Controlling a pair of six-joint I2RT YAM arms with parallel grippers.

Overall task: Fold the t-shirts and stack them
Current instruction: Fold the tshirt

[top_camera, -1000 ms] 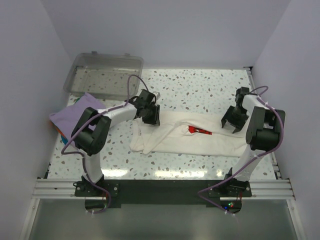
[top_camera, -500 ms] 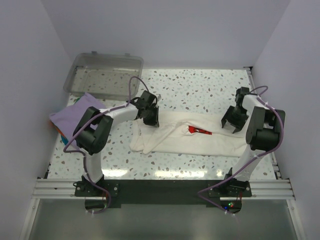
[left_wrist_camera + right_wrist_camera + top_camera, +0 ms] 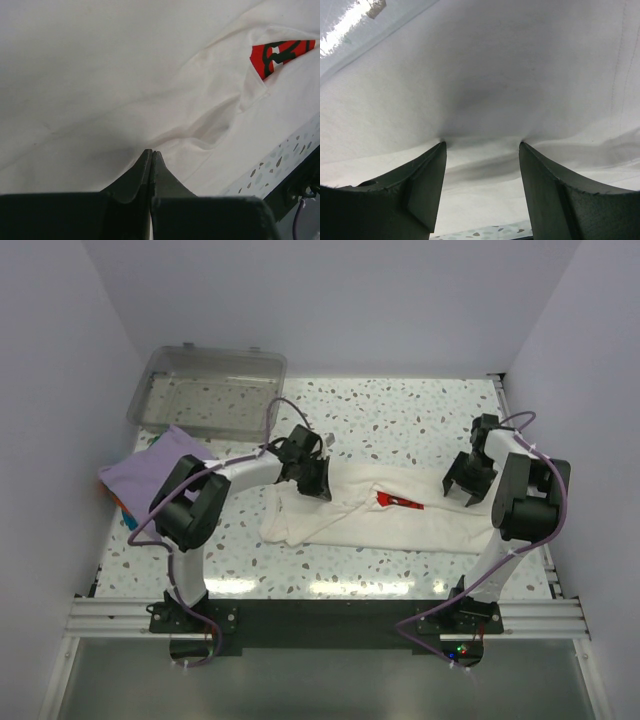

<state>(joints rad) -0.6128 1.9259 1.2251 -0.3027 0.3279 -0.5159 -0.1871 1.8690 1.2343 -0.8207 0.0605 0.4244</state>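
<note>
L gripper [image 3: 319,488]: fingers closed tight, tips meeting on the cloth. In the left wrist view a raised crease runs right up to the tips; can't tell if any fabric is caught btwn them.
R gripper [image 3: 463,491]: fingers apart, tips down on the cloth, nothing clamped.
Cream-white t-shirt [image 3: 400,525]: lies as a long band across the mid table, left to right, partly folded over itself w/ wrinkles. Its left end bunches toward the near side.
Shirt vs L gripper: gripper sits on the shirt's far-left part, at the far edge.
Shirt vs R gripper: gripper sits at the shirt's right end, far edge. Cloth fills the right wrist view under and btwn the fingers.
Red logo [image 3: 398,502]: partly showing from under a fold, btwn the two grippers, roughly midway.
Lavender t-shirt [image 3: 150,474]: at the table's left edge, well apart from both grippers, just near of the bin.
Clear plastic bin [image 3: 207,390]: far-left corner.
Table [image 3: 400,410]: speckled top.
</note>
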